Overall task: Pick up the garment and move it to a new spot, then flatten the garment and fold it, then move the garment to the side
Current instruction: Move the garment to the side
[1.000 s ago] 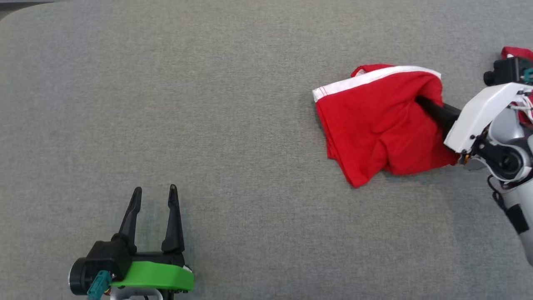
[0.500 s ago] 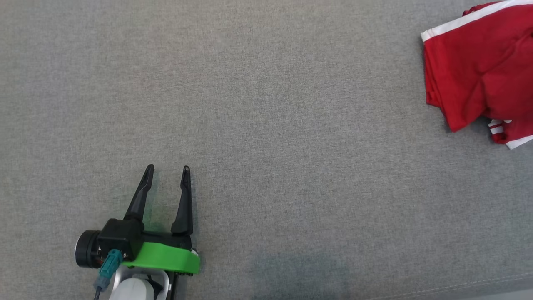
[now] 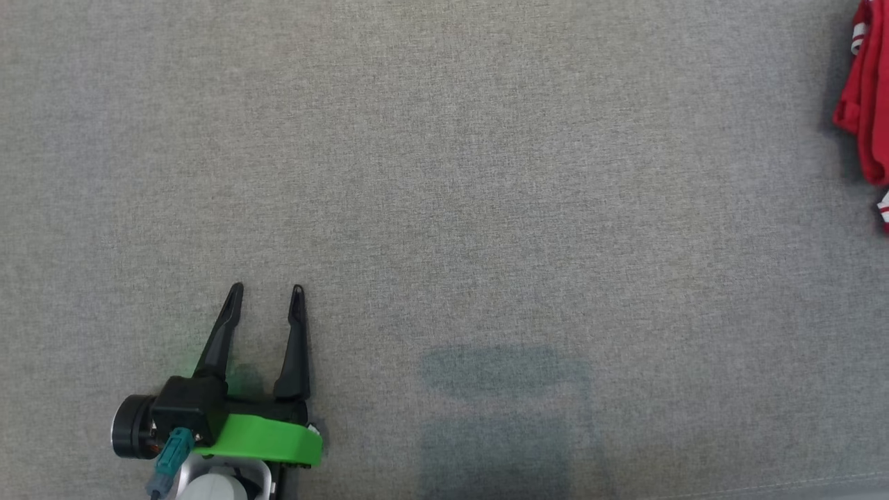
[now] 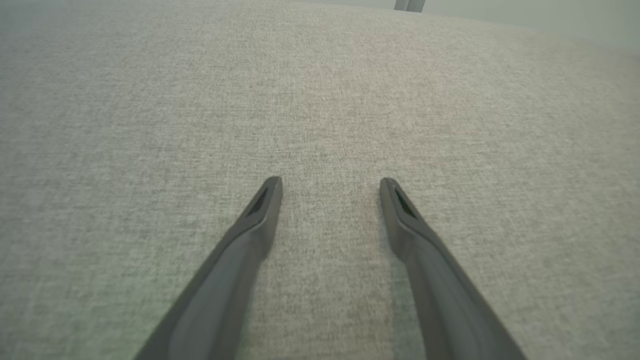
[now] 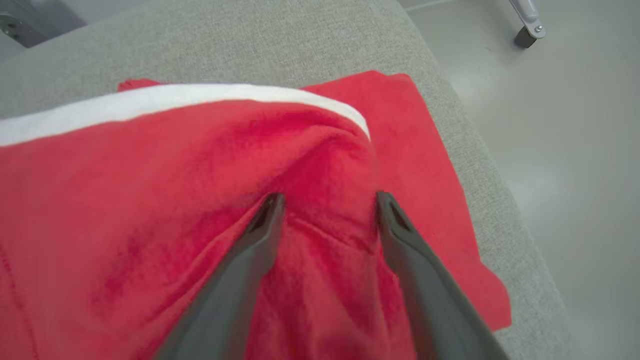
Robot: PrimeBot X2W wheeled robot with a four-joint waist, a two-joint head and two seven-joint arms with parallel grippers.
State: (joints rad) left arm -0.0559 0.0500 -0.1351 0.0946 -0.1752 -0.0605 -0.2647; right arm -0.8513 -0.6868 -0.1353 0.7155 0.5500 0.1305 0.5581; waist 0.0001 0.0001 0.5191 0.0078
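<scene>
Head view: red cloth garment w/ white trim bands [image 3: 865, 104] sits at the 2–3 o'clock edge of frame, lying on the grey woven-fabric desk [image 3: 486, 173]; the frame cuts it off, so just a narrow strip shows. Left gripper [image 3: 267, 292], black body w/ bright green collar, is at 7 o'clock, well apart from the garment. Its two long dark fingers [image 3: 219, 340] point to 12 and stand apart, w/ bare desk weave btwn them and nothing held. A dull blue-grey rectangular shadow [image 3: 500, 403] lies on the desk at 6 o'clock, near that gripper's right side. Left wrist view: same spread, tips low over plain grey weave; can't tell if they touch it. Right wrist view: right gripper [image 5: 328, 197] is down on the garment, fingers [image 5: 235, 280] apart abt as wide as the left pair's, w/ a raised fold of red cloth btwn the tips. Can't tell if the pads press that fold; it doesn't look pinched. The garment is rumpled under the gripper. A broad white band [image 5: 150, 100] curves across it from 9 to 1 o'clock, and a flatter red layer spreads out toward 3–4 o'clock, ending just inside the desk's rounded edge. Past that edge, from 1 to 4 o'clock, is smooth pale grey floor [image 5: 575, 150] w/ a metal leg on a dark foot [image 5: 524, 30] at 1 o'clock.
</scene>
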